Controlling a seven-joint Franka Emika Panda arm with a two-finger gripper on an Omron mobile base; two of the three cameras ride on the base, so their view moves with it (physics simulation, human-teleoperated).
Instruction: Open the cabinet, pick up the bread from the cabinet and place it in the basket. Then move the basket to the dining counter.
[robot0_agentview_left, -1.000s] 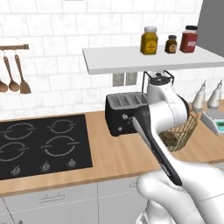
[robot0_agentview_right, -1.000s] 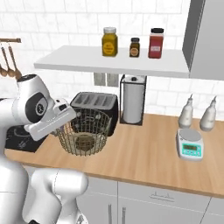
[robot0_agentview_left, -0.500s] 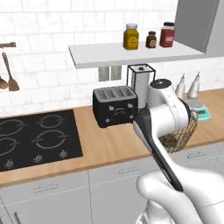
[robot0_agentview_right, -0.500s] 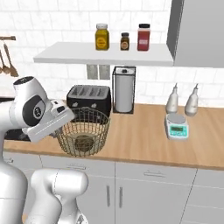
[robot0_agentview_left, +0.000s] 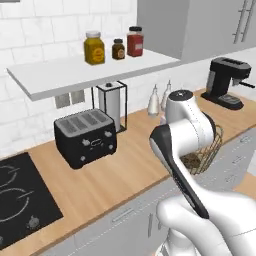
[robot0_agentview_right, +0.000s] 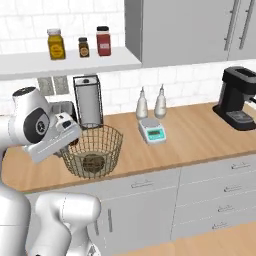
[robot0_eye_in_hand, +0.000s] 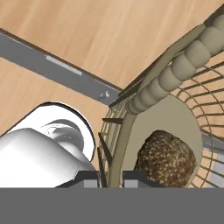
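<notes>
We see our gripper (robot0_eye_in_hand: 109, 175) with its fingers pinched on the rim and wall of the wire basket (robot0_agentview_right: 93, 150), which hangs above the front edge of a light-wood counter (robot0_agentview_right: 195, 135). The bread (robot0_eye_in_hand: 165, 158), a lumpy dark-brown loaf, lies on the basket's beige base. Behind the basket along the counter's back edge stand a black toaster (robot0_agentview_left: 85, 137) and a paper-towel holder (robot0_agentview_right: 88, 103). Further right are two pale bottles (robot0_agentview_right: 151, 102) and a small kitchen scale (robot0_agentview_right: 152, 131) just in front of them, and a black coffee machine (robot0_agentview_right: 240, 98) sits toward the counter's right end. A black hob (robot0_agentview_left: 20, 195) is set into the left end. On the white wall shelf (robot0_agentview_left: 85, 70) above stand a mustard-yellow jar (robot0_agentview_left: 94, 48), a small dark jar (robot0_agentview_left: 118, 49) and a red jar (robot0_agentview_left: 135, 41). Grey wall cabinets (robot0_agentview_right: 185, 30) hang to the right of the shelf against white tile, and pale grey drawer fronts (robot0_agentview_right: 220, 185) run below the counter.
</notes>
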